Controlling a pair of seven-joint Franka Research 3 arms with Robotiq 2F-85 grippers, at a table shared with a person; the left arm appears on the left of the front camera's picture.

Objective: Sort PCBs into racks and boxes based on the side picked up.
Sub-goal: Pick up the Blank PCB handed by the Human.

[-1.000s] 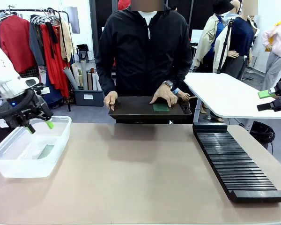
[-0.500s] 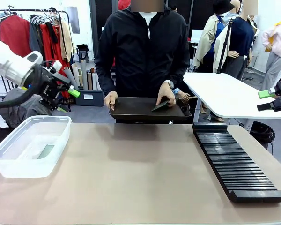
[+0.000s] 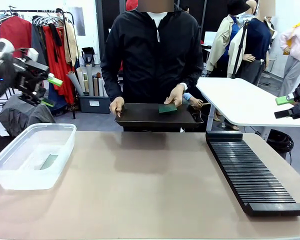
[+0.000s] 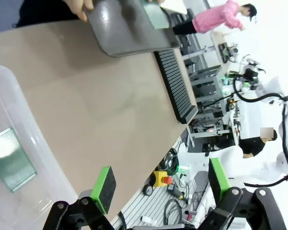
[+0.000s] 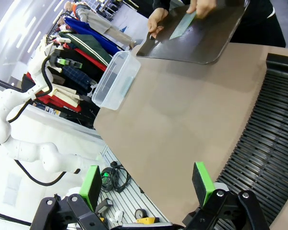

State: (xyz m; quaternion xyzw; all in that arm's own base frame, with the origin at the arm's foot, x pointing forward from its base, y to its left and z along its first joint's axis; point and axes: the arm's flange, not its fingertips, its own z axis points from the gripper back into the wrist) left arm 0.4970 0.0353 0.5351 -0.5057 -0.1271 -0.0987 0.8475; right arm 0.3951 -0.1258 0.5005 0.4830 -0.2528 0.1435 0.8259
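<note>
**Operator:** Where are the boards, and what are my grippers doing?

**Spotter:** The raised PCB [image 3: 167, 108] is at the far side. The person's hand [image 3: 176, 96] pinches it by one edge just above the black tray [image 3: 140, 119]. The boxed PCB [image 3: 49, 161] lies flat on the floor of the clear box [image 3: 20, 182] at your near left. The rack [image 3: 250, 175] runs along the right side of the table. Your left gripper [image 3: 50, 91] hangs high at the far left, above and beyond the box, jaws spread wide with nothing between them. Your right gripper [image 3: 286, 107] sits out at the right edge, well apart from the rack. From its wrist view its jaws are spread too, and nothing is in them.

**Operator:** How will the raised one handle when I take it?

**Spotter:** I'd judge it light, thin and stiff, so weight won't trouble you. The faces look smooth, though, and it could slip or swivel in a shallow pinch. Close one pad on each face, across the thickness. Take it on the free edge away from the person's fingers, and reach deep enough that it can't pivot. Don't squeeze hard or lever it, because a board like this probably won't tolerate bending.
</note>
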